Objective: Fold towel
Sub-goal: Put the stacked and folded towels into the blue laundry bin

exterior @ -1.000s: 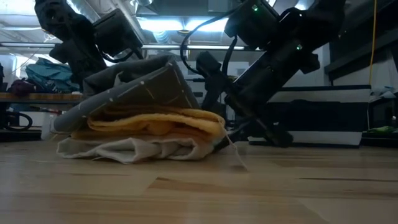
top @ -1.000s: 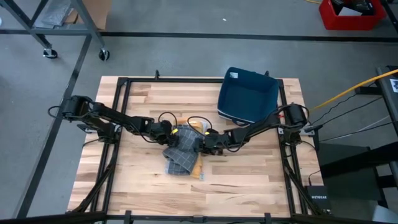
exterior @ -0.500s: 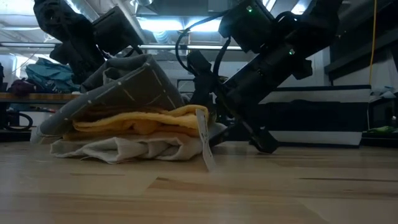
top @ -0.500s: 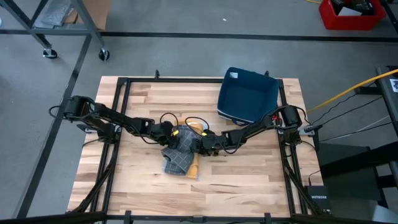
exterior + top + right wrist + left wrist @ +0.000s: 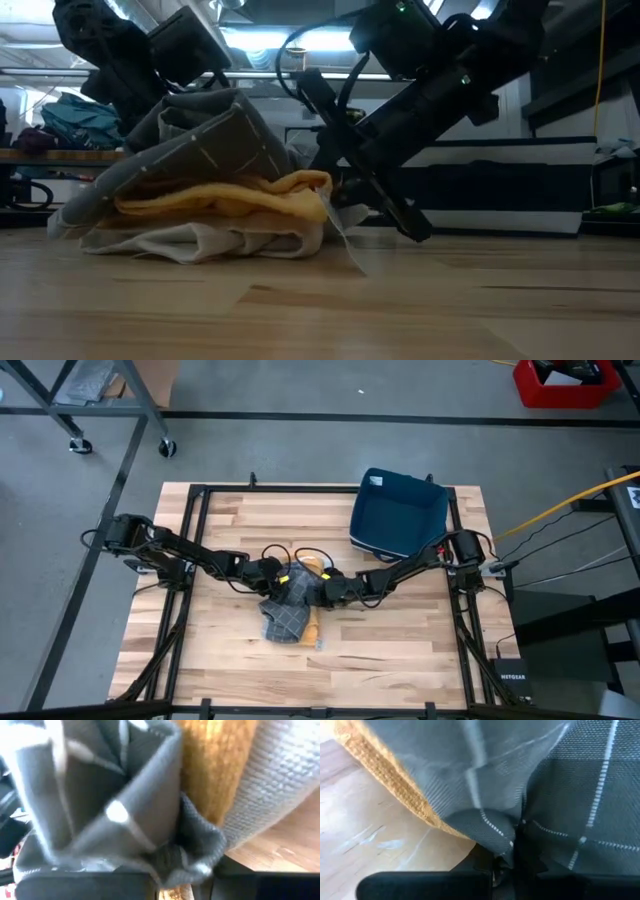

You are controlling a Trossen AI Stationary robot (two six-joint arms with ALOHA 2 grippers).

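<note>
A stack of towels sits near the middle of the desk (image 5: 230,650): a grey checked towel (image 5: 285,610) on top, a yellow towel (image 5: 225,198) under it and a white one (image 5: 200,240) at the bottom. The left hand (image 5: 272,572) comes in from nine o'clock and is closed on the grey towel's left edge; the left wrist view shows that cloth pinched between its fingers. The right hand (image 5: 322,590) comes in from three o'clock and also pinches grey cloth at the opposite edge. A dark blue bin (image 5: 400,512) stands at about one o'clock, well apart from the stack. Bare wood lies open toward six o'clock.
</note>
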